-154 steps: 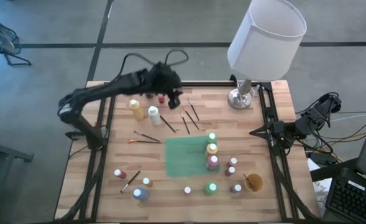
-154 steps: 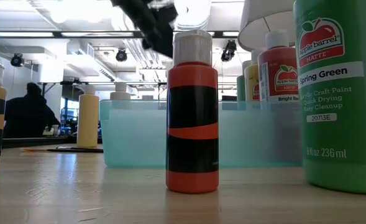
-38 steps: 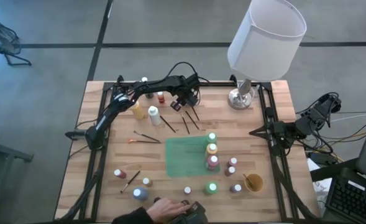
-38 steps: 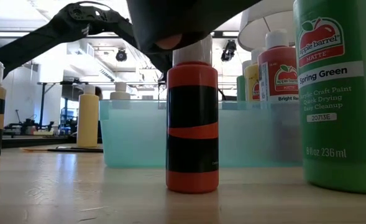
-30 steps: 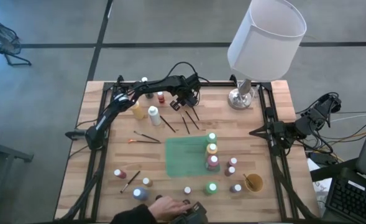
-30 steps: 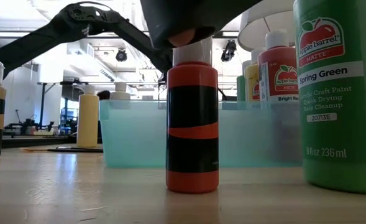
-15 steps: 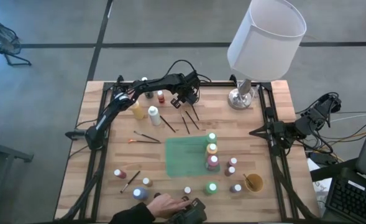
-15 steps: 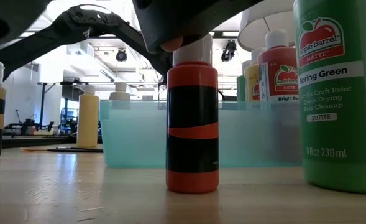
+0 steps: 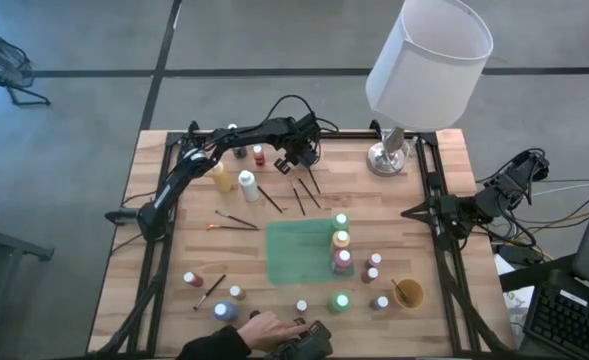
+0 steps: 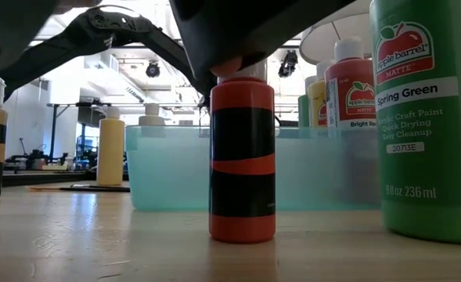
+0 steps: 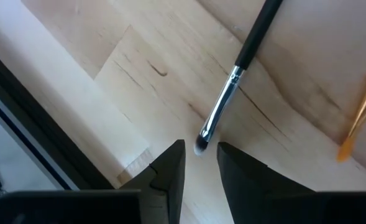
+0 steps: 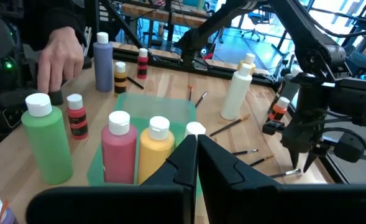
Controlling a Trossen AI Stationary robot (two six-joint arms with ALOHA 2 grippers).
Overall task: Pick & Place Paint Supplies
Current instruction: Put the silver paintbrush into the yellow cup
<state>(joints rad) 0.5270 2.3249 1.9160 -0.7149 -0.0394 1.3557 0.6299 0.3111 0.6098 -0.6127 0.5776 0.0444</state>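
left gripper [image 11: 201, 163] sits at the far edge of the table [image 9: 189, 240], hovering right over the tip end of a dark-handled brush [image 11: 232, 84]; jaws parted a little, nothing between them yet, brush tip just at the gap. Key relation: brush long axis runs away from the gripper on a diagonal toward the table middle, so the fingers [image 11: 170, 171] straddle only the bristle/ferrule end, not the handle – judgement: a close here grabs the very end and the brush will likely pivot or slip; better a bit further along the shaft. An orange-bristled brush [image 11: 363, 109] lies beside it, apart. In the high view this is the brush cluster [image 9: 304, 188] by the white bottle [image 9: 247, 184], left arm clearly nearer; right gripper [image 12: 195, 155] parked at the right side, clenched shut, holding nothing. Green mat [image 9: 299, 252] with bottles along its edge is well apart toward the near side. Versus about five seconds back: left arm has stretched out from over the bottles to the brushes; a person's hand [image 9: 269, 330] has come in at the near edge
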